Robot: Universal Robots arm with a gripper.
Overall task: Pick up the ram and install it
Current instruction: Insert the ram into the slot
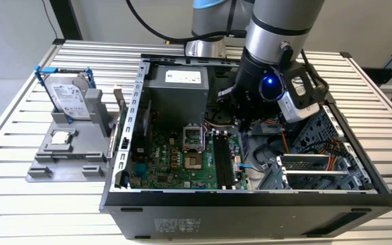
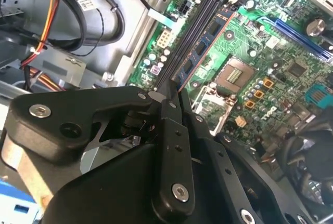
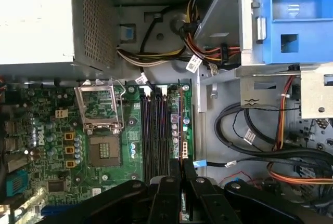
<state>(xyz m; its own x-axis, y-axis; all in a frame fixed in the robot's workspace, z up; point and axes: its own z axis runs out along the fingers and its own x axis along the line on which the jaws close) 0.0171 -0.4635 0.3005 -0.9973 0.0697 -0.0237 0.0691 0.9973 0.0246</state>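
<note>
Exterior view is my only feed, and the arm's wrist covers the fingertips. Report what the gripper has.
Observer: In the second wrist view the gripper is shut on the ram, a thin dark stick with small chips along its face.
Operator: Give me its line against the motherboard.
Observer: In the first wrist view the ram shows edge-on, running parallel to the black memory slots and close alongside them. Whether it sits in one, I cannot tell.

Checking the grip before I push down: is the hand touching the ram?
Touching. In the second wrist view the hand is shut on the ram, with no gap at its near end.
</note>
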